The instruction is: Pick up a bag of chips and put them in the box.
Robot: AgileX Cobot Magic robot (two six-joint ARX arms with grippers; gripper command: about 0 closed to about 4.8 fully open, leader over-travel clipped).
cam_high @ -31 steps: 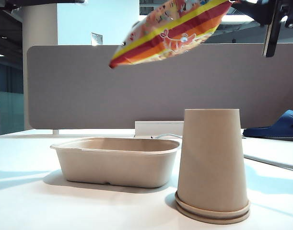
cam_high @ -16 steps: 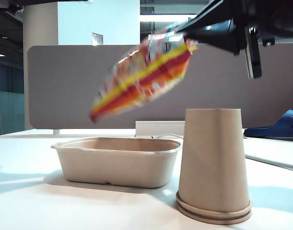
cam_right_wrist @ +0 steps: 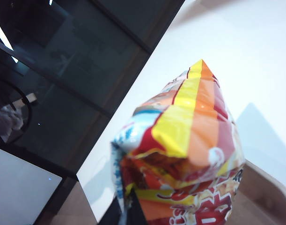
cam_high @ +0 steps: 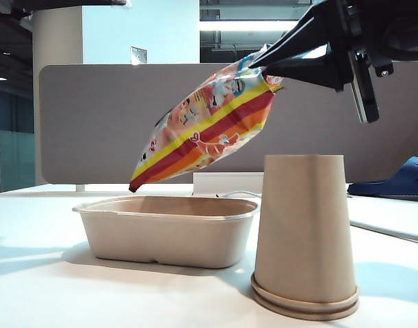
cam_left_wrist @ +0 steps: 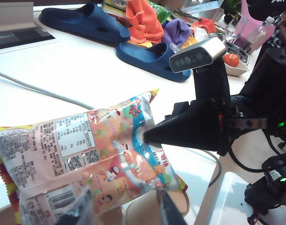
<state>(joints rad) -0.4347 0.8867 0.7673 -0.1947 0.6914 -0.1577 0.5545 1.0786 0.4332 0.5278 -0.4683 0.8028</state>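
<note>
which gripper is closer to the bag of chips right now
Right. The right gripper is shut on the upper end of the bag of chips, above the box. The left gripper is open, beside the bag without touching.

You had one bag of chips, one box and one stack of upturned paper cups on one bench. You could count two blue slippers in the left wrist view and two end effectors: the right end effector and the left end effector.
</note>
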